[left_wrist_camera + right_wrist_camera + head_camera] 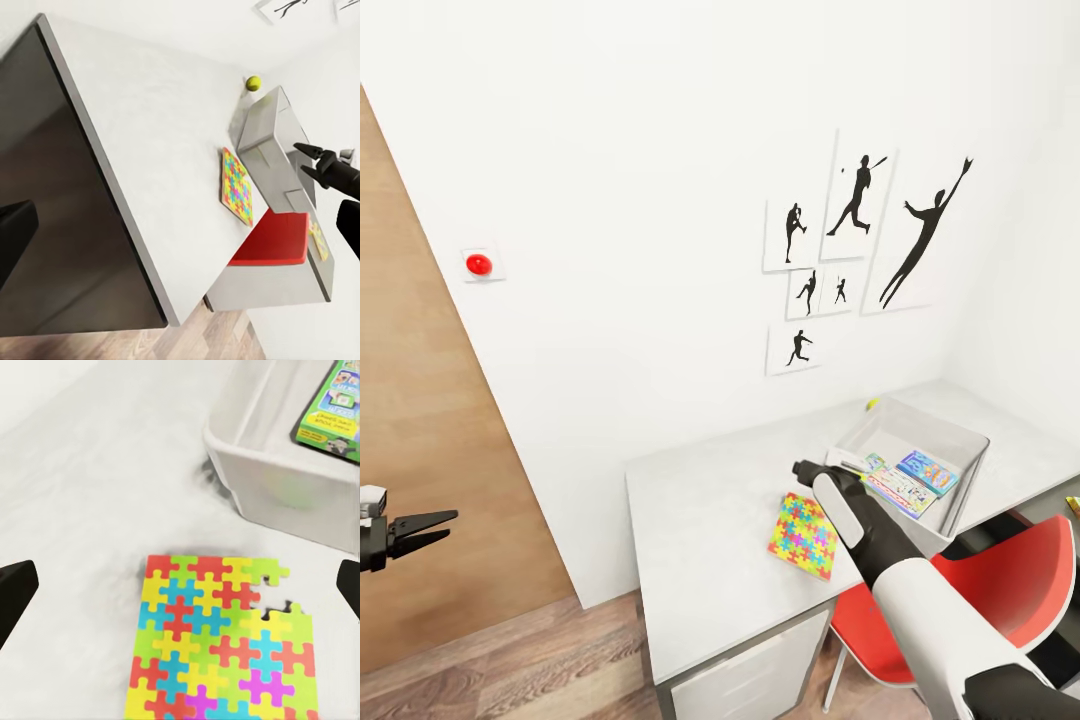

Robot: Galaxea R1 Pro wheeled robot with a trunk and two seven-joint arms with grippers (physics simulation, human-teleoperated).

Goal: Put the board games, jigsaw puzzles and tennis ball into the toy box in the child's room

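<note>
Two claws, both empty: the right claw [812, 470] hangs spread wide above the flat multicoloured jigsaw puzzle [217, 637] near the counter's [710, 520] front edge; the left claw [430, 528], also spread wide, idles off the counter. The shallow light-grey toy box [960, 440] just beside already holds several flat boxes. The yellow tennis ball [254, 82] waits behind it.

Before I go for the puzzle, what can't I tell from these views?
- Second jigsaw puzzle: not identifiable among the flat boxes in the toy box, head view; right arm overlaps them.
- Tennis ball: mostly behind the bin in head view.
- Jigsaw puzzle: near edge cropped, right wrist view.
</note>
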